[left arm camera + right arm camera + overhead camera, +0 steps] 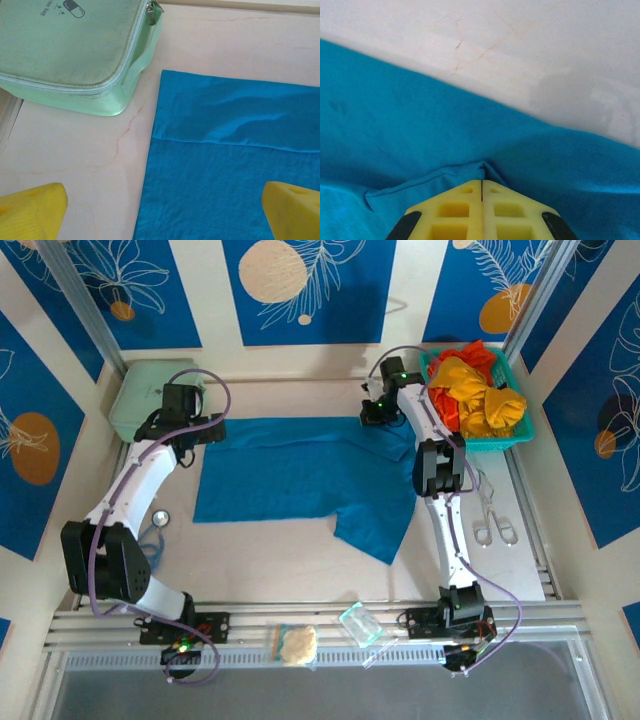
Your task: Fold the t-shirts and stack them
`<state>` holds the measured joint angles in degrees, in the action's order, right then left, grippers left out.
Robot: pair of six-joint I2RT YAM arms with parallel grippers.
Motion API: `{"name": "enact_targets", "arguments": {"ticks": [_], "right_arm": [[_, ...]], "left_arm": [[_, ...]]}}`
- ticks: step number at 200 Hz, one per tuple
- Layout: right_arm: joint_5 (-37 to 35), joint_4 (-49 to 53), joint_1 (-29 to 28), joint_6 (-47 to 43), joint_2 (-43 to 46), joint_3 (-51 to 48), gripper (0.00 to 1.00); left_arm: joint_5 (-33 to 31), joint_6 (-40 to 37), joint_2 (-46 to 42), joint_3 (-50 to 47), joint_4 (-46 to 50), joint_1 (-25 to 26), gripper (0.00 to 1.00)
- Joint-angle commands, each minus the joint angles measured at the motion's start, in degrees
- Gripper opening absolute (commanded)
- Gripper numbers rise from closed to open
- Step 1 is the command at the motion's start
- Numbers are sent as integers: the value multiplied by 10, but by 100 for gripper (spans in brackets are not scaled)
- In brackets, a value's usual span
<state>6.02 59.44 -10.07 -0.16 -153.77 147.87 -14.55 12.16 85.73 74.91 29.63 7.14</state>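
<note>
A deep teal-blue t-shirt (300, 475) lies spread flat across the middle of the table, one sleeve pointing toward the near right. My right gripper (372, 418) sits at its far right edge. In the right wrist view the yellow jaws of this gripper (482, 182) are shut together, with a puckered fold of the blue cloth (420, 130) pinched at their tips. My left gripper (205, 432) hovers over the shirt's far left corner. It (165, 220) stands wide open above the shirt's left edge (225, 175), with nothing between its fingers. Yellow-orange and red t-shirts (478, 390) are heaped in the basket.
A pale green zip case (150, 395) (75, 45) sits at the back left, just beyond the shirt's corner. The teal mesh basket (525, 430) stands at the back right. Scissors (495, 520) lie right of the right arm. Small plastic bags (360, 625) lie at the near edge.
</note>
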Motion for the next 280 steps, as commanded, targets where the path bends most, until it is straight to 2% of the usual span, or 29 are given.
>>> {"name": "enact_targets", "arguments": {"ticks": [1,55,108,169,204,231,256,280], "right_arm": [[4,4,-13,11,48,-28,0],[-37,-7,-47,72,123,-117,0],[-66,-8,-82,181,145,-173,0],[-124,-17,-107,259,166,-221,0],[-176,-50,-123,317,224,-293,0],[-216,-107,-138,388,274,-386,0],[-220,-152,-149,442,297,-448,0],[-231,-157,-162,475,298,-469,0]], "left_arm": [[7,9,-3,5,7,1,99],[5,5,-13,-5,-1,1,99],[7,3,-9,-14,-4,1,99],[17,-1,-1,-13,-6,1,99],[22,0,5,-11,-7,1,99],[28,2,8,-16,-10,1,99],[27,2,15,-19,-10,1,99],[24,1,22,-22,-9,0,99]]}}
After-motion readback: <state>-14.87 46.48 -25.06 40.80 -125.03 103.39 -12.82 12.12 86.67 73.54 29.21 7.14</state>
